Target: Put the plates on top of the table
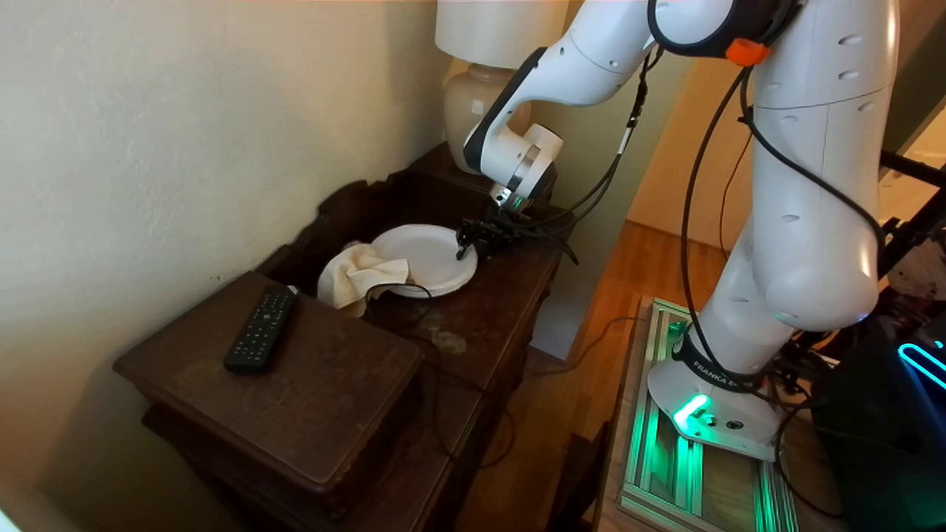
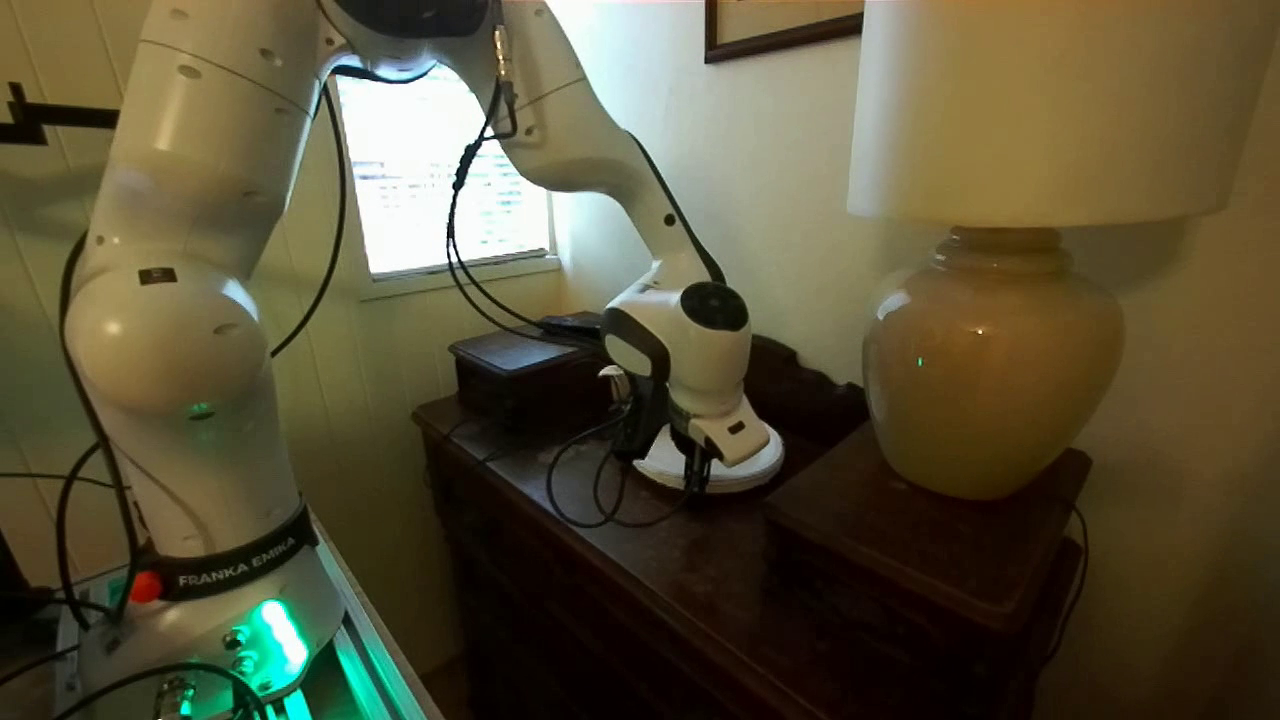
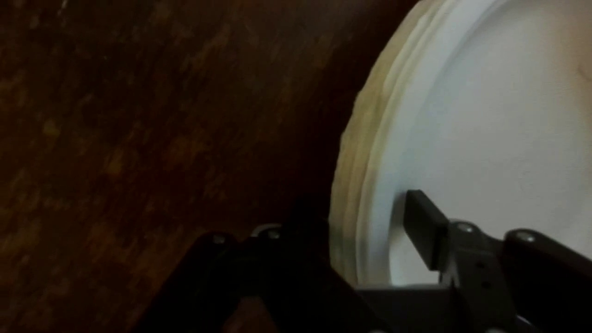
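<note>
A stack of several white plates [image 1: 429, 258] lies on the dark wooden dresser top [image 1: 502, 310]. The plates also show in an exterior view [image 2: 730, 475], partly behind the wrist, and their rims show in the wrist view [image 3: 490, 138]. My gripper [image 3: 363, 222] is open and low around the stack's near rim. One finger is outside the rim against the dark wood, and the other is over the top plate's inner face. A small gap shows between the inner finger and the rim. Contact of the dark outer finger is hard to tell.
A cream cloth [image 1: 358, 275] touches the plates' side. A black remote [image 1: 262, 329] lies on a raised wooden box [image 1: 325, 399]. A large lamp [image 2: 990, 360] stands on another raised box [image 2: 930, 530]. A thin black cable [image 1: 436, 369] crosses the dresser. A wall stands behind.
</note>
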